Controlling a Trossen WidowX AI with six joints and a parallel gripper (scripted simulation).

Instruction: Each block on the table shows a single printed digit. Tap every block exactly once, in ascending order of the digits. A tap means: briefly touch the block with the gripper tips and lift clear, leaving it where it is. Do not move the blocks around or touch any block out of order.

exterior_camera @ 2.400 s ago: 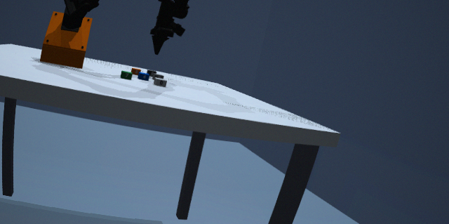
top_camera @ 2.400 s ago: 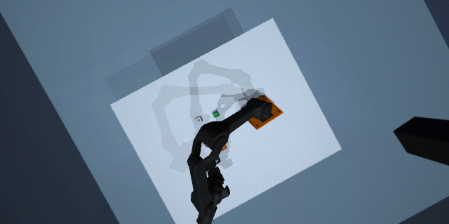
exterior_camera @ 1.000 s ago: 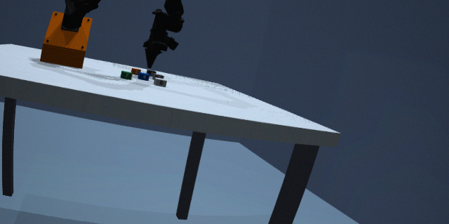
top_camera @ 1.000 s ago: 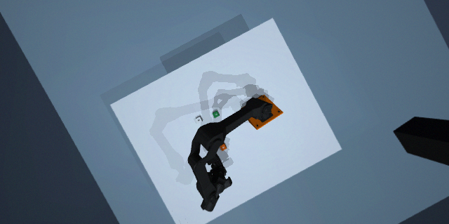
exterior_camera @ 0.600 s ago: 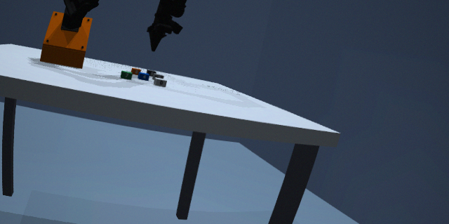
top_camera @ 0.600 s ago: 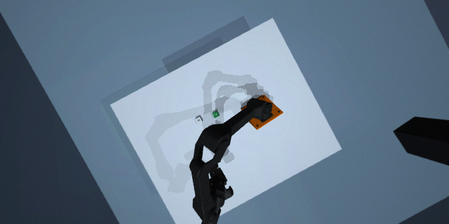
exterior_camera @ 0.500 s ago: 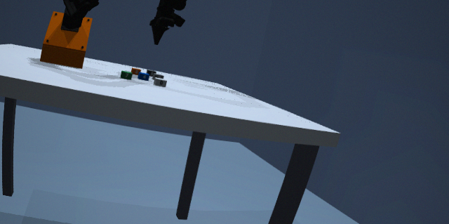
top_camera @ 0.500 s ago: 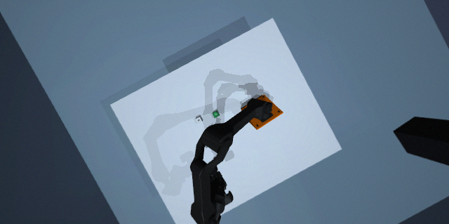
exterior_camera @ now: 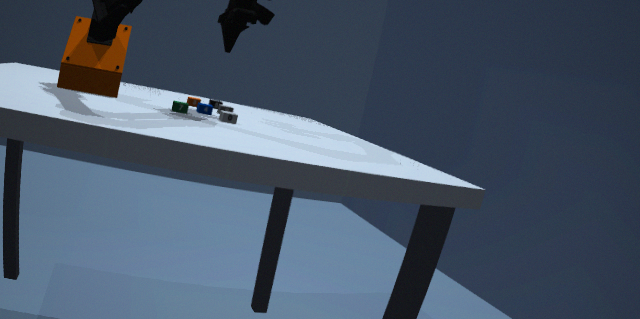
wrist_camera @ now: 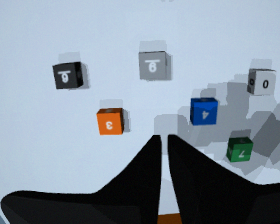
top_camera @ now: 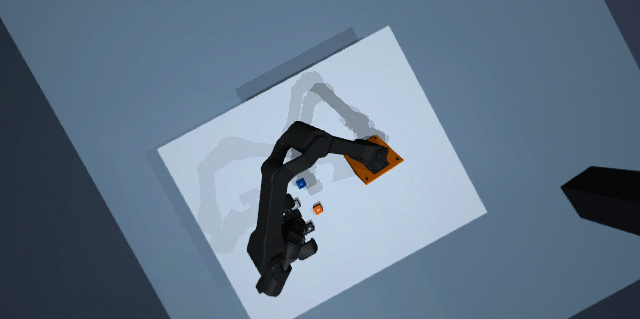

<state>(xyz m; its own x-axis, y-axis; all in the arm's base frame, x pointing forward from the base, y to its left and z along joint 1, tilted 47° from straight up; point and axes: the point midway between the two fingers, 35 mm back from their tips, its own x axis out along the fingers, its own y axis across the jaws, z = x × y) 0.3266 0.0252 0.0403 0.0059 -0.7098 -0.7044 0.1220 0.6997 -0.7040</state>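
Fingers pressed nearly together, gripping nothing, high over six blocks clustered on the bench; white block seems to read 0, other digits readable too, but descending closed risks shoving, or misreading taps the wrong block.
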